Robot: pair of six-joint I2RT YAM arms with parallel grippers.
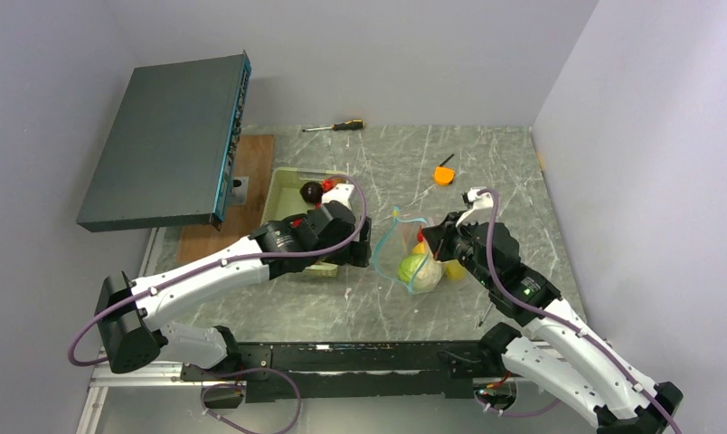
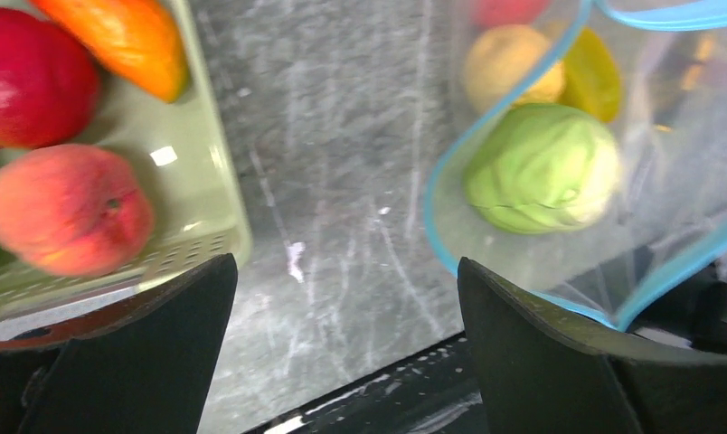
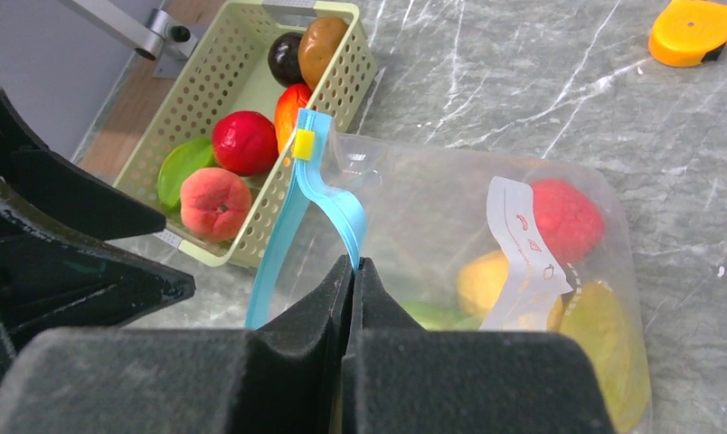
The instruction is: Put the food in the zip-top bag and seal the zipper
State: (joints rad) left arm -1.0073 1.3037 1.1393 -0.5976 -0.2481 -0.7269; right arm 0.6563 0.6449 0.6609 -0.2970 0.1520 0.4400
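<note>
The clear zip-top bag (image 1: 412, 262) lies mouth-open between my two arms, holding a green cabbage (image 2: 541, 167), yellow pieces (image 3: 486, 280) and a red fruit (image 3: 568, 217). My right gripper (image 3: 355, 264) is shut on the teal zipper (image 3: 342, 203) and holds that rim up. More food sits in the pale green tray (image 3: 353, 77): a peach (image 3: 213, 203), a red apple (image 3: 244, 142), plus orange, brown and dark purple pieces. My left gripper (image 2: 342, 312) hangs open and empty over bare table between tray and bag mouth.
A flat orange tool (image 1: 444, 174) lies behind the bag and a screwdriver (image 1: 335, 127) at the far edge. A dark flat box (image 1: 170, 140) on a stand overhangs the wooden board (image 1: 224, 194) left of the tray. Walls close in on the left, back and right.
</note>
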